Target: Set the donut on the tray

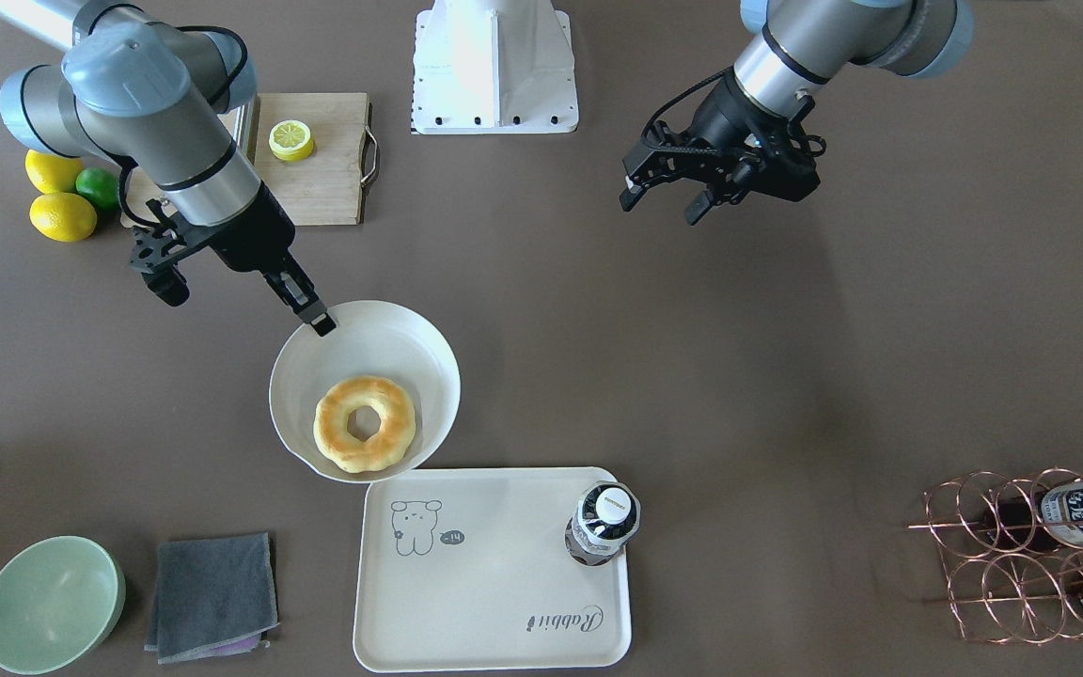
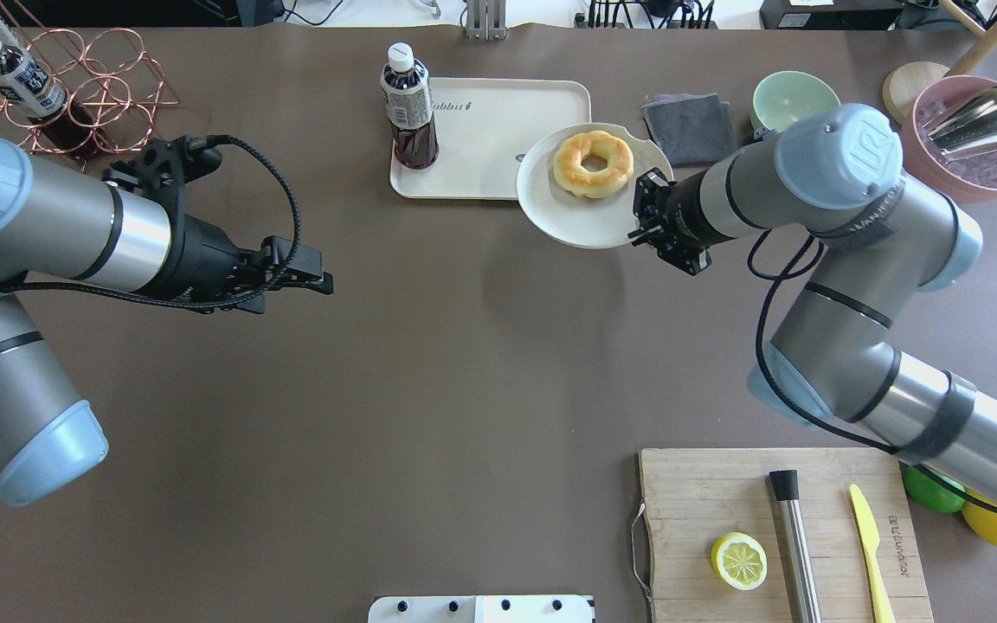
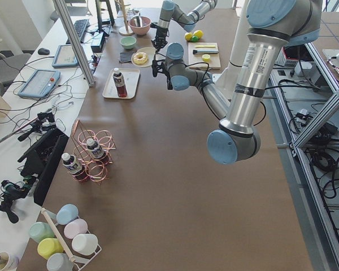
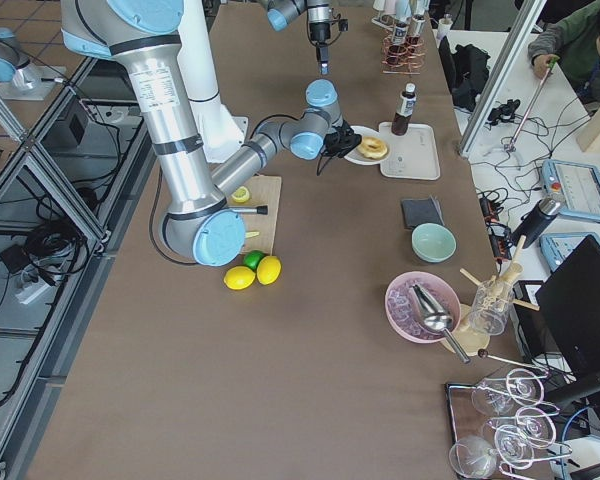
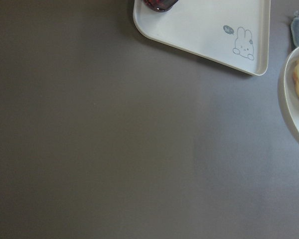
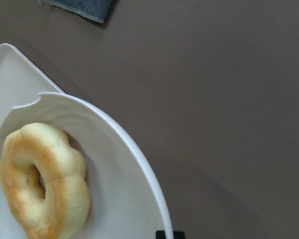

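Observation:
The donut (image 1: 396, 428) (image 2: 568, 164) (image 6: 60, 189), golden with a browner top, lies in a round white bowl (image 1: 382, 338) (image 2: 576, 221) (image 6: 119, 174). The bowl is tilted, and its far edge overlaps a corner of the cream tray (image 1: 504, 564) (image 2: 498, 130) (image 5: 204, 25) with the rabbit drawing. My right gripper (image 1: 319, 322) (image 2: 641, 221) is shut on the bowl's near rim, beside the donut and not touching it. My left gripper (image 1: 664, 205) (image 2: 321, 281) is open and empty, hovering over bare table well away from the tray.
A dark drink bottle (image 1: 603, 522) (image 2: 408, 104) stands on the tray's end away from the bowl. A grey cloth (image 1: 212, 594) and a green bowl (image 1: 51, 602) lie beside the tray. A cutting board (image 1: 316, 179) holds a lemon half (image 1: 290, 139). A copper wire rack (image 1: 1030, 555) holds bottles.

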Controlling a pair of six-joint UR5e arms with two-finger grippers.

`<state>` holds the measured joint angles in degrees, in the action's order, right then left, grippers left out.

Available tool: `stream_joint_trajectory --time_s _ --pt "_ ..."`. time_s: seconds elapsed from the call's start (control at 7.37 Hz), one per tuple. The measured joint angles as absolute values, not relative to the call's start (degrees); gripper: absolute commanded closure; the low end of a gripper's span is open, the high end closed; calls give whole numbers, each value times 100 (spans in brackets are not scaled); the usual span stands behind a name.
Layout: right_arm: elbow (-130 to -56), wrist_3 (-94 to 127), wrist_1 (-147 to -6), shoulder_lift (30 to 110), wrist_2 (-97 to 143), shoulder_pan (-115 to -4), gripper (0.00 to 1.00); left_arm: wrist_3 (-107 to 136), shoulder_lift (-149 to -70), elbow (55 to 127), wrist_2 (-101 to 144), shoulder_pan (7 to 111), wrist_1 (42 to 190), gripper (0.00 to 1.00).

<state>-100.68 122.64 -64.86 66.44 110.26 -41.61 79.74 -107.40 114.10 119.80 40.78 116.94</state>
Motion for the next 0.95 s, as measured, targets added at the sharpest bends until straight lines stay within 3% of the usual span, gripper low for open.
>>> stream_joint_trajectory --time_s 0.41,0.81,0.95 --pt "-8148 12488 -6302 5222 10749 -4374 100 7463 -10303 11364 12544 4495 11958 2" --pt "-6655 12915 -5437 4458 10276 -4274 100 7411 -10269 11363 12571 4525 11970 2" --pt "-6475 13027 -5312 4367 10116 -4186 72 7410 -10283 11352 12556 4527 11970 2"
